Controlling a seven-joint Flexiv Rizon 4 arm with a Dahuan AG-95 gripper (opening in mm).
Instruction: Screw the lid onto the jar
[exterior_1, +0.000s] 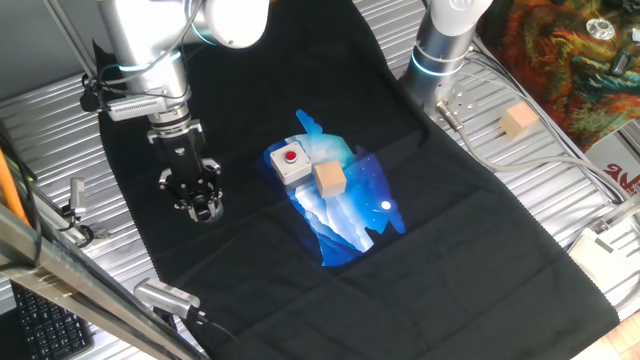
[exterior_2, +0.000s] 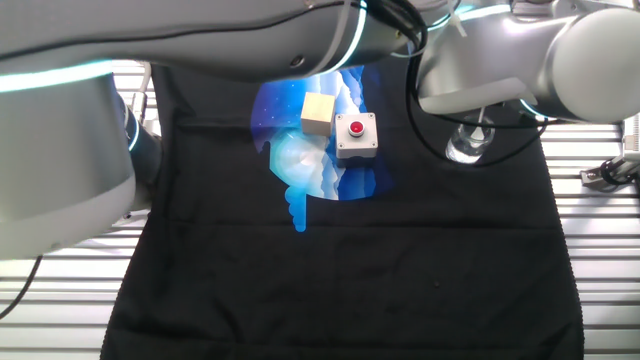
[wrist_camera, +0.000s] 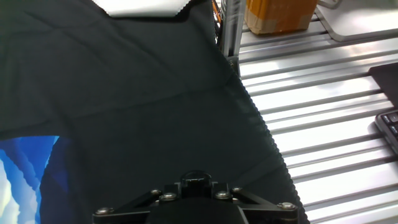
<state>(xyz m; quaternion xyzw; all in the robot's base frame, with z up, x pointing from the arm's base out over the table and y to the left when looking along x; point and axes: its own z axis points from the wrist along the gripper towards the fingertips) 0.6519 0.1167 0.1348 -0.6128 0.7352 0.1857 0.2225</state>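
Jaws of the gripper look pressed together low over the black cloth near its left edge, the jar beneath

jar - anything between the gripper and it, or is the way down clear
Nothing visible stands between them. The gripper hangs right above the jar on the black cloth. The grey button box and the wooden cube beside it sit off to one side, apart from both.
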